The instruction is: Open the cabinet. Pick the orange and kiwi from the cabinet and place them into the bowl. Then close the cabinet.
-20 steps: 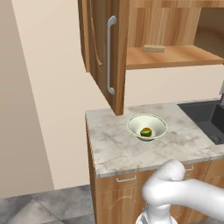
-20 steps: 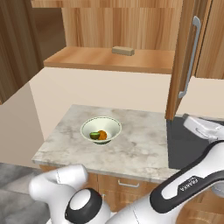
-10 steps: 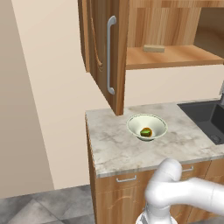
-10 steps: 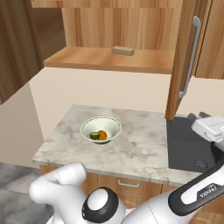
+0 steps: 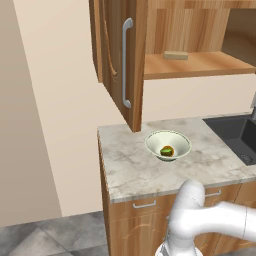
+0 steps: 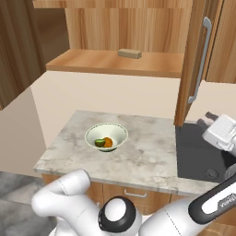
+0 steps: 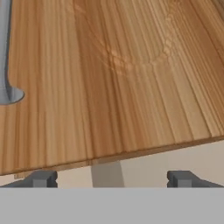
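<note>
Hand view: you are facing the open cabinet (image 7: 131, 78) door with the gripper (image 7: 109, 179) released and holding nothing.
Orange (image 6: 108, 142) and kiwi (image 6: 99, 143) are sitting in the bowl (image 6: 117, 133) on the worktop (image 6: 147, 156); if you are pushing off-centre, near the handle (image 7: 5, 57) at 9 o'clock, the fingertips may be slipping past the door's lower edge.

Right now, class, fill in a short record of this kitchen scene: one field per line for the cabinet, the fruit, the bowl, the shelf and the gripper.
cabinet: doors open, shelf exposed
orange: in the bowl
kiwi: in the bowl beside the orange
bowl: on the marble counter, left of the sink
shelf: holds one flat tan block
gripper: open, empty, facing the wood face of a cabinet door
task left: close the cabinet
</note>
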